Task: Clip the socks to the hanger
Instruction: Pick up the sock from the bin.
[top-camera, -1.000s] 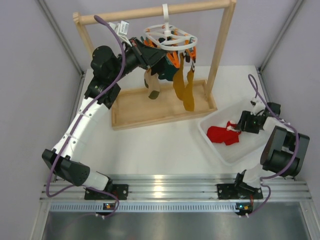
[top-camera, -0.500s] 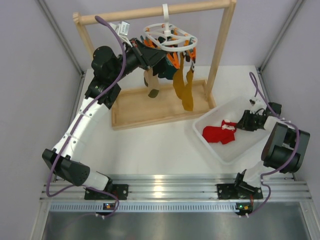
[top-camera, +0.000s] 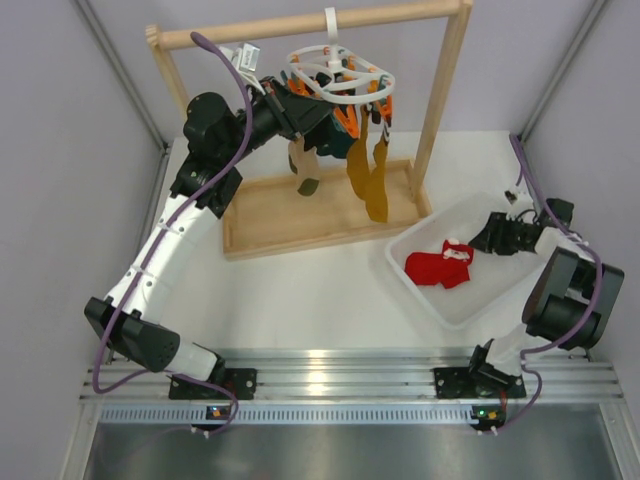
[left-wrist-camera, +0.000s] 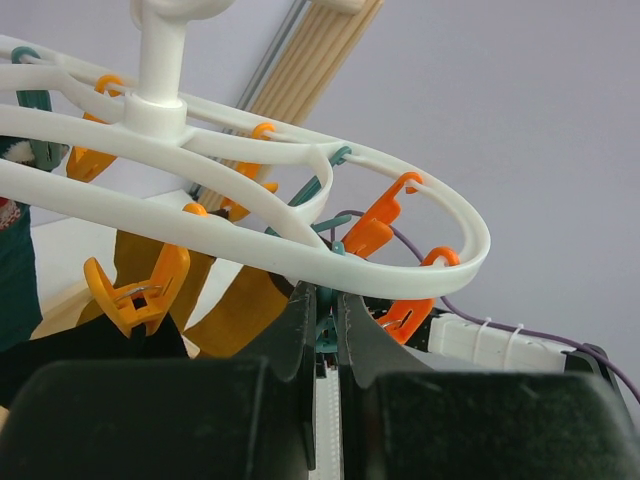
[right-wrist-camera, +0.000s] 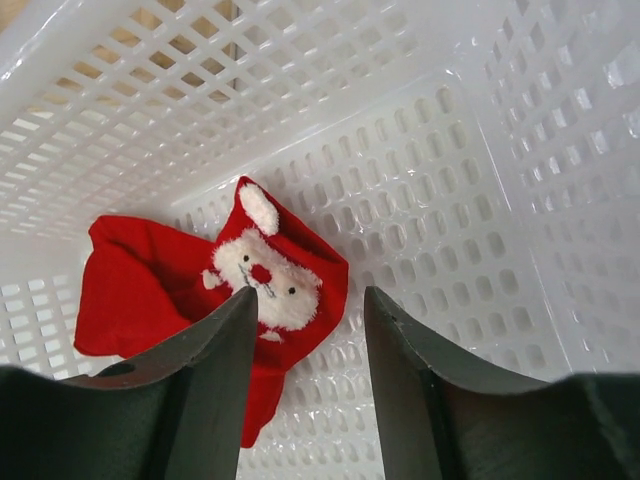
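Note:
The white ring hanger (top-camera: 338, 77) hangs by its hook from the wooden rack bar, with orange and teal clips; it fills the left wrist view (left-wrist-camera: 300, 235). My left gripper (top-camera: 318, 105) is up under the ring, shut on a teal clip (left-wrist-camera: 325, 325). Dark and mustard socks hang from the clips. A red sock with a white face patch (top-camera: 437, 266) lies in the white basket (top-camera: 500, 290); it shows in the right wrist view (right-wrist-camera: 200, 290). My right gripper (top-camera: 478, 243) is open and empty, just right of the sock, inside the basket (right-wrist-camera: 520, 200).
The wooden rack frame (top-camera: 440, 90) stands on a wooden tray base (top-camera: 265, 215) at the back. Mustard socks (top-camera: 370, 180) and a beige sock (top-camera: 305, 170) hang over the tray. Grey walls close both sides.
My right gripper has risen a little, and the basket shifted a little to the left. The left arm has stayed put.

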